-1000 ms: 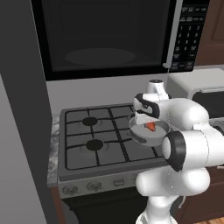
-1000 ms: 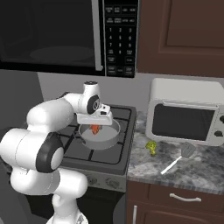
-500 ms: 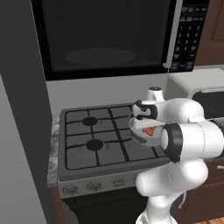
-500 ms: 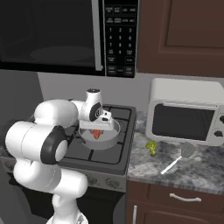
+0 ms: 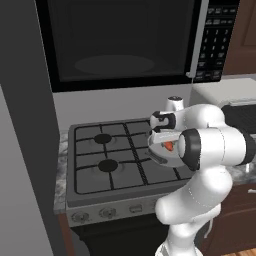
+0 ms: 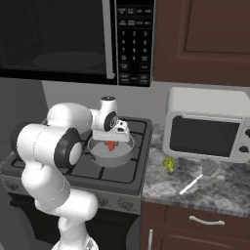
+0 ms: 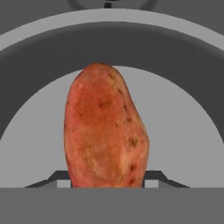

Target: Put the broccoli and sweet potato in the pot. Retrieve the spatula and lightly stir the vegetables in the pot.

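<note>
My gripper (image 6: 113,140) hangs over the grey pot (image 6: 100,158) on the stove's front right burner, shut on the orange-red sweet potato (image 6: 112,145). From the left side the sweet potato (image 5: 169,146) sits low inside the pot (image 5: 156,155), partly behind my arm. In the hand view the sweet potato (image 7: 105,131) hangs tip down between my gripper (image 7: 107,180) and the pot's floor (image 7: 183,131). The broccoli (image 6: 169,164) lies on the granite counter right of the stove. The spatula (image 6: 197,177) lies further right on the same counter.
A toaster oven (image 6: 205,124) stands at the back of the counter, behind the broccoli and spatula. A black microwave (image 6: 58,39) hangs above the stove (image 5: 110,155). The left burners are bare. A dark wall panel (image 5: 25,125) bounds the stove's left side.
My hand has sunk a little toward the pot with the sweet potato still in it, and the arm's elbow has swung outward. Broccoli and spatula have not moved.
</note>
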{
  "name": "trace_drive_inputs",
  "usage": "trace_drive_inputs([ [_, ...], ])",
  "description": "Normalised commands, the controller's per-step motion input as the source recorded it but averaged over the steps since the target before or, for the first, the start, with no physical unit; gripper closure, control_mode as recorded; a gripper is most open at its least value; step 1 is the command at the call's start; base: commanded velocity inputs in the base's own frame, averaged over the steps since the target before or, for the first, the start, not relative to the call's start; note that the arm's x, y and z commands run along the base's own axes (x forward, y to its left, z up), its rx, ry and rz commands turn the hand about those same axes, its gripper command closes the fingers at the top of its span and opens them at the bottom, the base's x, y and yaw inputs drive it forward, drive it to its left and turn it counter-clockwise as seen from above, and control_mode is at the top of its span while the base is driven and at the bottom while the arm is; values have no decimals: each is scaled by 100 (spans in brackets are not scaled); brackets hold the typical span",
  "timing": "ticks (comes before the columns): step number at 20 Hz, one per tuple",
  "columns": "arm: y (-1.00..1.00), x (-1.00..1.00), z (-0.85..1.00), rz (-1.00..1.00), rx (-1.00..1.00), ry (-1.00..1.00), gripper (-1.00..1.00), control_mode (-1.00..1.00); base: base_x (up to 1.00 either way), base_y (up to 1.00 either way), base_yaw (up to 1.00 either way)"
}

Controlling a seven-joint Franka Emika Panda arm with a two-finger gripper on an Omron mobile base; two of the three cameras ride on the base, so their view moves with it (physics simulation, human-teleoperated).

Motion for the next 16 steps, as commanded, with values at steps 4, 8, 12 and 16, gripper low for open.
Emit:
trace_drive_inputs([
  [4, 0, 0, -1, 0, 0, 0, 100, -100, 0, 0, 0],
  [8, 0, 0, 0, 0, 0, 0, 100, -100, 0, 0, 0],
  [12, 0, 0, 0, 0, 0, 0, -100, -100, 0, 0, 0],
  [16, 0, -10, 0, 0, 0, 0, -100, -100, 0, 0, 0],
])
